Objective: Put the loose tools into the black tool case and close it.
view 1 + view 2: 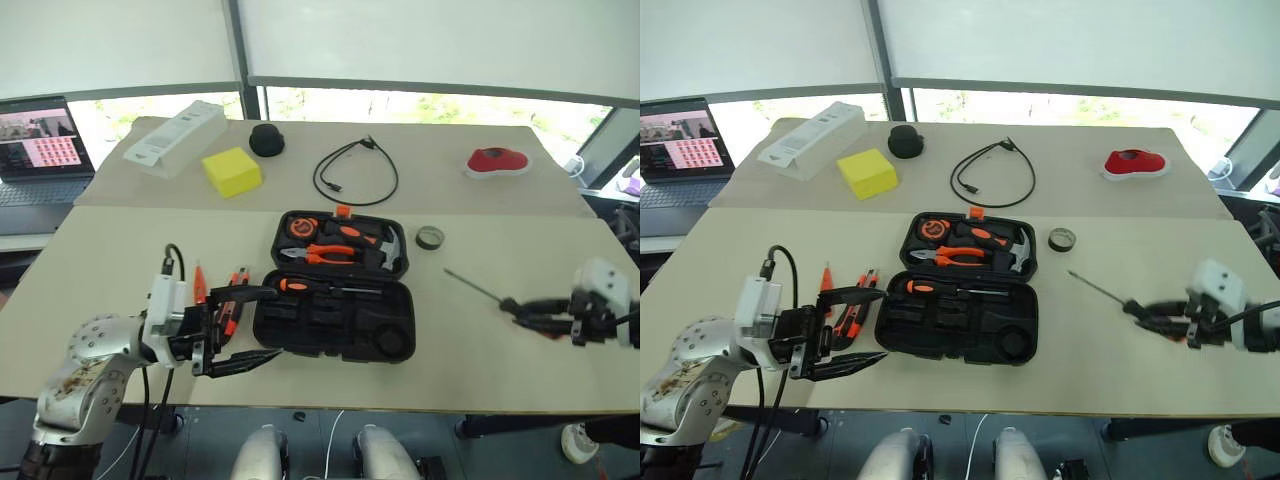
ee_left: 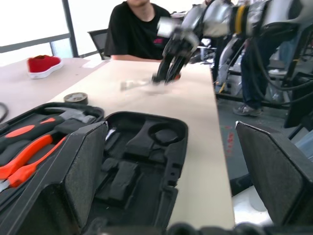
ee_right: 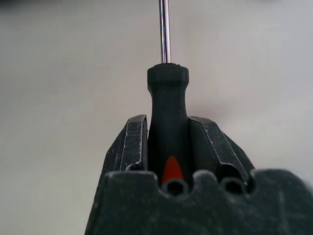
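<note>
The table (image 1: 120,270) carried the open black case (image 1: 335,300) at its middle, lid back, with pliers and a hammer in the far half and one screwdriver (image 1: 325,287) lying along the hinge. The left gripper (image 1: 243,328) hovered just beside the case's left edge, fingers spread wide and holding nothing. The right gripper (image 1: 523,312), well apart to the right, was clamped on the handle of a second screwdriver (image 3: 167,105), its shaft pointing toward the case. A knife (image 1: 232,300) and tester pen (image 1: 198,283) lay left of the case. The tape roll (image 1: 430,238) sat by the lid's right corner.
</note>
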### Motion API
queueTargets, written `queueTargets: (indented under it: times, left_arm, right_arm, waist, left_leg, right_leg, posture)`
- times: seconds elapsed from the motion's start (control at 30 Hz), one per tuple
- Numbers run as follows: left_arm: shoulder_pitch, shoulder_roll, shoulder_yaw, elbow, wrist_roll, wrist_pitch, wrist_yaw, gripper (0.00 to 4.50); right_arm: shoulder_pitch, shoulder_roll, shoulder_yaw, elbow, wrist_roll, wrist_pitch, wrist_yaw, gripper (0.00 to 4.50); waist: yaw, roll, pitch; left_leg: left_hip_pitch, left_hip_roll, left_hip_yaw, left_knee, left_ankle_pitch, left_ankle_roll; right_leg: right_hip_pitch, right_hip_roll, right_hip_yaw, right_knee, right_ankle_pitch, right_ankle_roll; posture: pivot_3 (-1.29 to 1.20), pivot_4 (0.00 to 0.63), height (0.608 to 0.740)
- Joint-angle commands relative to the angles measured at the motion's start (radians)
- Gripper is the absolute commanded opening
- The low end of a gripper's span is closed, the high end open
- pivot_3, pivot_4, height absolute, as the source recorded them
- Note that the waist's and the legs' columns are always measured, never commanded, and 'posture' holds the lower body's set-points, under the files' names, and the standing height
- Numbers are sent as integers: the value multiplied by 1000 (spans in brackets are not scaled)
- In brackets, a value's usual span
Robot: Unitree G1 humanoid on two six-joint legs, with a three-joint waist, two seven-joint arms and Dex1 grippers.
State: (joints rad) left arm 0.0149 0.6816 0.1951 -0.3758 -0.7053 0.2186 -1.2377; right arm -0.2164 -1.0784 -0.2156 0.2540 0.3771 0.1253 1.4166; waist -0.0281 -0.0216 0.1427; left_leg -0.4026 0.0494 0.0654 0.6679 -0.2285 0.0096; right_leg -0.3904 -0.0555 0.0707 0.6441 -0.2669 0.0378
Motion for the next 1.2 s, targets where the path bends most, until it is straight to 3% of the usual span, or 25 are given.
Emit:
queueTargets:
  times: [0.03, 0.13, 0.23, 0.4, 0.57, 1.2]
  left_arm:
    - [39, 8, 77, 43, 12, -38, 15, 4500]
    - [76, 2, 103, 67, 28, -54, 27, 4500]
    - [117, -5, 115, 75, 42, -73, 39, 4500]
    - [154, -9, 129, 70, 53, -93, 51, 4500]
    - [193, -20, 139, 36, 53, -105, 69, 4500]
    - [195, -25, 120, 60, 65, -135, 72, 4500]
  right_arm:
    - [-107, 33, 52, -315, 154, 197, -28, 938]
    - [-257, 125, 193, -467, 153, 409, -165, 938]
    - [-381, 206, 377, -507, 47, 514, -225, 938]
    - [-468, 251, 555, -484, -89, 586, -274, 938]
    - [-548, 249, 699, -445, -235, 657, -294, 938]
    - [-555, 297, 780, -434, -329, 677, -251, 938]
  waist:
    - [-4, 0, 0]
    - [-16, -2, 1]
    - [-13, -5, 2]
    - [28, -6, 3]
    - [27, -6, 2]
    - [16, -6, 2]
  left_leg:
    - [0, 1, 0, 0, 0, 0]
    - [1, 1, -1, -1, 0, 0]
    - [-2, 2, -1, -1, 0, -1]
    - [-15, -2, -1, 0, 0, 0]
    - [-28, -2, 0, 2, 0, 0]
    - [-27, -1, 0, 3, 0, 0]
  right_leg:
    - [0, 0, 0, 0, 0, 0]
    - [-1, 0, 0, 1, 0, -1]
    - [-7, 0, -1, 3, 0, -3]
    - [-18, -6, -2, 2, 2, 0]
    - [-31, -4, -2, 5, 3, -1]
    - [-31, -2, -2, 5, 3, -1]
  posture:
    - [0, 150, 740]
    - [0, 150, 740]
    - [0, 150, 740]
    - [0, 150, 740]
    - [0, 150, 740]
    - [0, 150, 740]
